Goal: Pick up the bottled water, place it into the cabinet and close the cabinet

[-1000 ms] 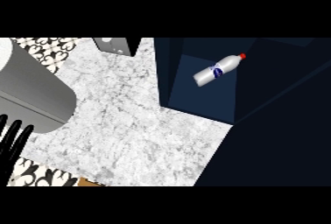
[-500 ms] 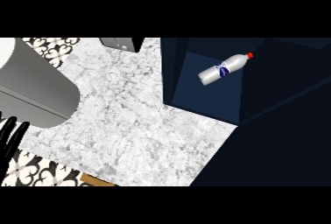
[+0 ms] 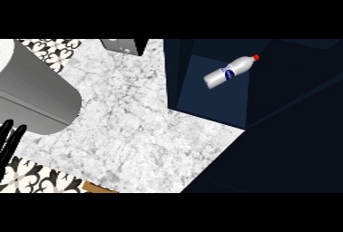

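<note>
Here, bottled water (image 3: 230, 72): lying aslant on the dark blue cabinet's (image 3: 201, 102) lighter panel, red cap toward upper right.
Left hand (image 3: 9, 138): left edge, fingers straight, holding nothing.
Counter (image 3: 147, 131): marble spans from hand to cabinet edge.

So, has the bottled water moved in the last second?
No. The bottled water still lies on the cabinet's blue floor, cap toward upper right, just as far from the marble counter's edge; only the view shifts slightly and the cabinet door swings further toward closed.

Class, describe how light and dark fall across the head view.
Head view: the marble counter is evenly bright, without glare; the cabinet at right is near-black, its edges faint; the bottled water shows clearly, white on a lighter blue panel.
</note>
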Available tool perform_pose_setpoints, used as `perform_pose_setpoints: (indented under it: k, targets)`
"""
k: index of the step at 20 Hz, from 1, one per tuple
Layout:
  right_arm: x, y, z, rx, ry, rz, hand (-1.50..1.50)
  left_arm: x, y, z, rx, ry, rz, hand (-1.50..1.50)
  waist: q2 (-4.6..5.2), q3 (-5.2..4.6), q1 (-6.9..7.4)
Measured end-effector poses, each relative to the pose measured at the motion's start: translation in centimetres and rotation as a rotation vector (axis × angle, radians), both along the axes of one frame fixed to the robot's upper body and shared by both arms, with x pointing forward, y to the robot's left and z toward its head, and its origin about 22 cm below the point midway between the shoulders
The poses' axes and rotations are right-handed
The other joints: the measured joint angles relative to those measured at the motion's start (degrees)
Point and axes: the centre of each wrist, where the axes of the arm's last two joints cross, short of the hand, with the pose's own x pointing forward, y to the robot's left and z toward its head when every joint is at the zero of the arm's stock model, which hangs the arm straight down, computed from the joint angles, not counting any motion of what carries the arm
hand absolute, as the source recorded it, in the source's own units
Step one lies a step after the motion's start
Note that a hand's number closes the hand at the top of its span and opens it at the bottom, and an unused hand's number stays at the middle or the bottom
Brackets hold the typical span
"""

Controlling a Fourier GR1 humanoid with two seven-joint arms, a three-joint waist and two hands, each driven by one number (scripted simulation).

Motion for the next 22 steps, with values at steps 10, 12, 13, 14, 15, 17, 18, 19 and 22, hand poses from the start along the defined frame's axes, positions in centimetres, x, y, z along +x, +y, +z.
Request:
perform_pose_setpoints:
  k: [10,12,13,14,15,17,18,19,22]
  targets:
    - [5.5,3.0,1.0,-0.141,-0.049,-0.043,1.50,0.0,0.6,-0.3,-0.003,0.019,0.021,-1.50,-0.86,0.25,-1.21]
    - [6.7,3.7,1.2,-0.156,-0.040,-0.059,1.50,0.0,0.8,-0.3,-0.003,0.020,0.029,-1.50,-0.92,0.34,-1.52]
    - [7.4,4.2,1.3,-0.164,-0.030,-0.071,1.50,0.0,0.9,-0.3,-0.003,0.019,0.031,-1.50,-0.97,0.41,-1.67]
    - [8.1,4.8,1.4,-0.170,-0.017,-0.095,1.50,0.0,1.0,-0.4,-0.005,0.023,0.034,-1.50,-0.96,0.47,-1.93]
    - [8.9,5.5,1.5,-0.179,-0.002,-0.123,1.50,0.0,1.1,-0.4,-0.007,0.022,0.039,-1.50,-0.99,0.57,-2.02]
    - [10.6,6.8,1.9,-0.198,0.025,-0.176,1.50,0.0,1.3,-0.5,-0.006,0.025,0.046,-1.50,-1.03,0.79,-2.33]
    - [11.4,7.4,2.1,-0.210,0.038,-0.202,1.50,-0.1,1.4,-0.6,-0.006,0.028,0.048,-1.50,-1.09,0.89,-2.41]
    - [12.3,7.9,2.3,-0.219,0.051,-0.229,1.50,-0.2,1.6,-0.6,-0.008,0.031,0.049,-1.50,-1.13,0.99,-2.52]
    - [14.7,9.4,3.4,-0.226,0.068,-0.326,1.50,-0.3,1.8,-0.8,-0.014,0.034,0.057,-1.50,-1.18,1.17,-2.95]
